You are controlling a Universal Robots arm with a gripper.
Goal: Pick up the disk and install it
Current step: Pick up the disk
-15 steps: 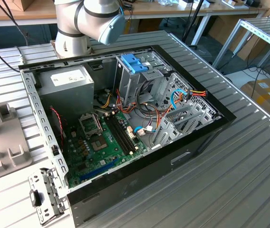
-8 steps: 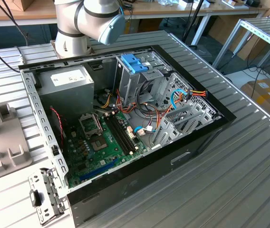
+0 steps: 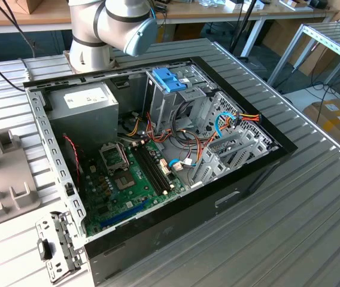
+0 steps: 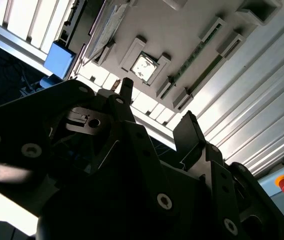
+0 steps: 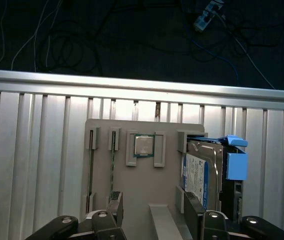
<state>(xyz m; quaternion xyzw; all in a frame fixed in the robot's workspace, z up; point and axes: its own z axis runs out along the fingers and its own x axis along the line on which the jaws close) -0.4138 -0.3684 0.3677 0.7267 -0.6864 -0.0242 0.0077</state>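
Near the disk [image 5: 200, 172], an empty gripper [image 5: 153, 209].

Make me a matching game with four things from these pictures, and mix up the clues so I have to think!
Things:
1. disk
2. square chip
3. green circuit board
4. tool

Clues:
a. inside the open computer case
b. has light-blue rails on it
c. sits in a square frame on the grey holder
d. open, holding nothing

Right pairs: 1-b, 2-c, 3-a, 4-d.
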